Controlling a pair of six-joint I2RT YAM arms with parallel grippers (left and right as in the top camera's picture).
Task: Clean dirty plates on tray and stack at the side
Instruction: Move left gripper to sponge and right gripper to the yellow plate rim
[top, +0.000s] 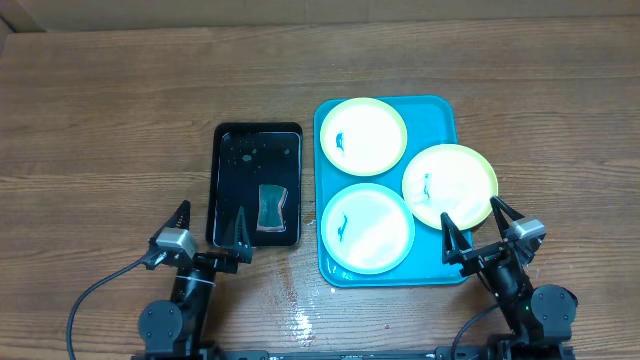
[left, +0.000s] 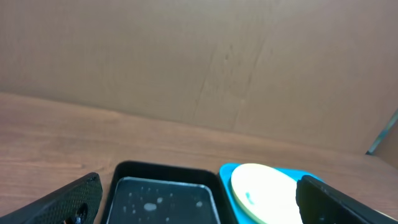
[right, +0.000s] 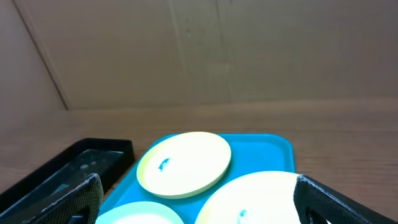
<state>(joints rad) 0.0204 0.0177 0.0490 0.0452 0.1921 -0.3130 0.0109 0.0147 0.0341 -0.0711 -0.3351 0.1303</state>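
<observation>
arms low at the near edge of the table (top: 100, 120), both folded back and reaching toward the far side; starting on your left, the left gripper (top: 214, 208) leans slightly rightward at the near left corner of the black tray (top: 213, 170), jaws spread wide and holding nothing, one finger outside the tray's left edge, the other over its near rim; the left wrist view shows you both fingers at the bottom corners with the black tray between them; inside that tray lie water droplets and a small pale bluish piece (top: 271, 210) near its right wall; a wet patch (top: 300, 320) shines on the wood nearer you; just right of the black tray, the turquoise tray (top: 440, 115) carries all three plates, none stacked; the far plate (top: 362, 137) sits in its far left part, the near plate (top: 367, 228) directly in front of it, the right-hand plate (top: 450, 185) overhanging the right lip; each shows a small blue smudge; furthest right, the right gripper (top: 472, 212) leans leftward, jaws wide and empty, fingertips either side of the right-hand plate's near edge; whether they touch it you cannot tell
</observation>
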